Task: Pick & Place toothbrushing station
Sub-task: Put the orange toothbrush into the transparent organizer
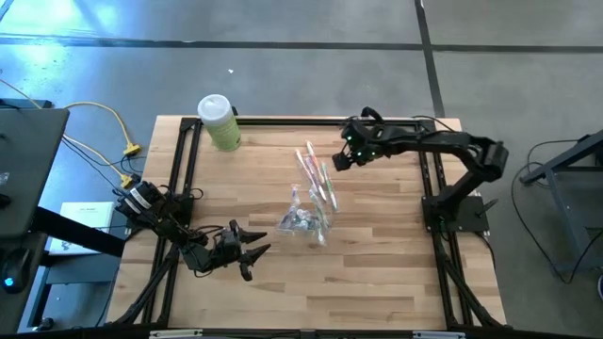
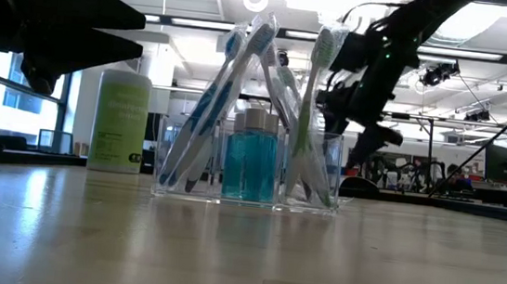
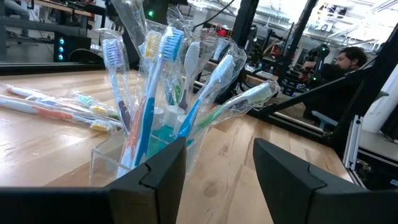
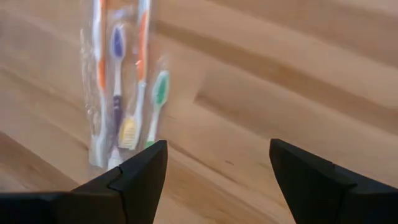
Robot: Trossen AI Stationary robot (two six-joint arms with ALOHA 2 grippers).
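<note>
Mid-table stands the clear holder [image 1: 306,222], bristling with wrapped toothbrushes [image 2: 239,94] around a blue mouthwash bottle [image 2: 251,160]. Loose wrapped brushes [image 1: 317,171] lie at its twelve o'clock. My right gripper [image 1: 341,160] hovers beside them, fingers spread; my left gripper [image 1: 252,252], spread too, holds nothing. Canister [image 1: 219,122] label unreadable.

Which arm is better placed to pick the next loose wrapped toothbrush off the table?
Probably the right. The right gripper hovers with fingers open beside the loose toothbrushes, which show at the left of its wrist view. The left gripper sits near the table's front, facing the clear holder.
</note>
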